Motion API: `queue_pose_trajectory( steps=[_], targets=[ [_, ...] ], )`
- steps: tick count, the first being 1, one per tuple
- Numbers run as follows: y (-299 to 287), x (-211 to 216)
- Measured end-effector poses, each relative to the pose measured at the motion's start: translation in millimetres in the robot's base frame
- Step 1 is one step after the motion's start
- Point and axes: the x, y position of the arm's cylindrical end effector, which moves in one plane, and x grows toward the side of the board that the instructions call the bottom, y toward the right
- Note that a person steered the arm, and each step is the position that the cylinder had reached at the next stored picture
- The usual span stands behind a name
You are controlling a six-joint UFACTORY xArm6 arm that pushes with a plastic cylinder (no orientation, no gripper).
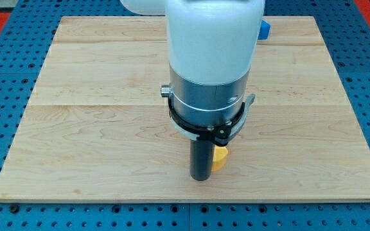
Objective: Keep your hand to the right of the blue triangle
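Observation:
A blue block shows as a small corner at the view's top, right of the arm's white body; most of it is hidden, so I cannot make out its shape. My tip rests on the wooden board near the view's bottom centre, far below and left of that blue block. A yellow block sits right against the rod's right side, partly hidden by it; its shape is unclear.
The arm's white and grey body covers the board's middle and top centre and hides whatever lies behind it. The board sits on a blue perforated table.

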Motion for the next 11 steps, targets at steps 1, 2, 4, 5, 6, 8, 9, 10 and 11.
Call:
queue_pose_trajectory(
  steps=[1,2,4,5,6,8,9,10,11],
  targets=[
    [-46,-3],
    [-8,-23],
    [84,33],
    [159,-22],
    [161,-109],
    [199,-275],
    [199,-337],
    [181,-344],
    [170,-336]
  ],
)
